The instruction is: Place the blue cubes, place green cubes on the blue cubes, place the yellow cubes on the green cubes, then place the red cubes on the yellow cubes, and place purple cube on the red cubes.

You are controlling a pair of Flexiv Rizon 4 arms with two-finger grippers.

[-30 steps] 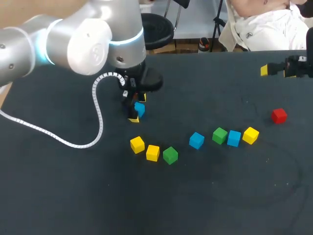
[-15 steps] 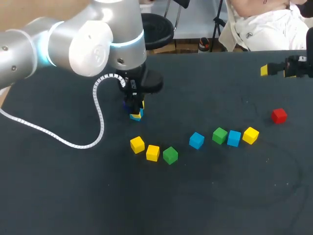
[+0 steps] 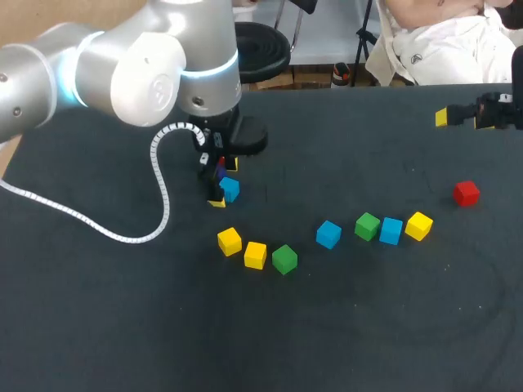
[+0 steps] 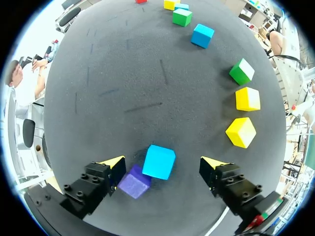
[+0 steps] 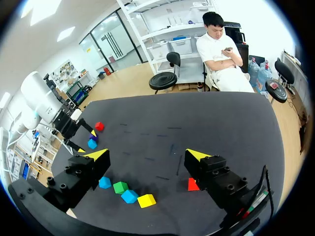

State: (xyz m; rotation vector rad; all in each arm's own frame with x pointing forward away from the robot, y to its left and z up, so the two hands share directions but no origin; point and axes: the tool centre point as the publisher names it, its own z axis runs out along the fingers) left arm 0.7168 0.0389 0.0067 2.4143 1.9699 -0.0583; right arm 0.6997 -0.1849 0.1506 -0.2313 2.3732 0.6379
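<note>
left hand (image 4: 162,164) now spread wide, blue cube (image 4: 159,161) released onto tabletop (image 4: 147,73) between its fingers, touching purple cube (image 4: 134,182); first blue looks placed.

Bright blue cube (image 4: 159,162), purple cube (image 4: 134,181), red cube (image 3: 467,193), green cube (image 3: 284,259), dark grey table (image 3: 368,327)

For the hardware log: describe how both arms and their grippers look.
The left arm is silver-grey with rounded joints, a white cap and glowing light-blue rings. A white coiled cable loops out from its wrist. The left gripper and the right gripper look alike: blocky black fingers studded with bolt heads, each ending in a bright yellow wedge tip.
</note>
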